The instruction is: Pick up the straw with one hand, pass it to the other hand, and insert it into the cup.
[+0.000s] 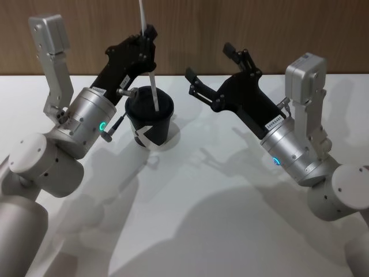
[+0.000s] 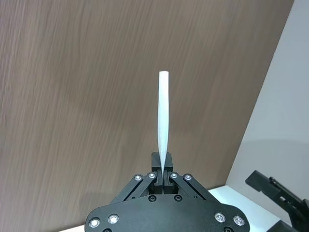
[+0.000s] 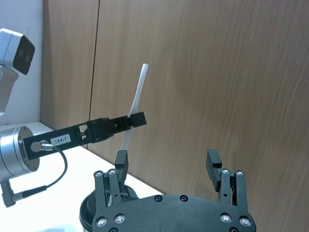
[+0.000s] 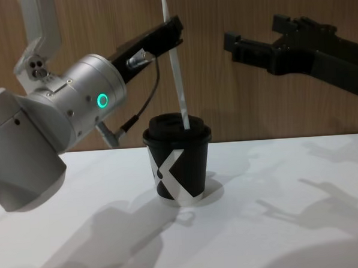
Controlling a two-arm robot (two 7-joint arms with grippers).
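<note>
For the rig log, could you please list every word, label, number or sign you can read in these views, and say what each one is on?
"184-7": white sticker on the left gripper, which is shut on the straw.
White sticker on the right gripper, near its wrist: digits too small to read.
Small sticker on the left gripper in the head view: unreadable.
White angular logo on the cup: a mark, no readable letters.

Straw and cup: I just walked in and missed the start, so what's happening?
The left end effector is shut on the straw, holding it nearly upright with its lower end in the lid of the cup on the white table. The right end effector hangs open beside the cup, above the table, holding nothing.
</note>
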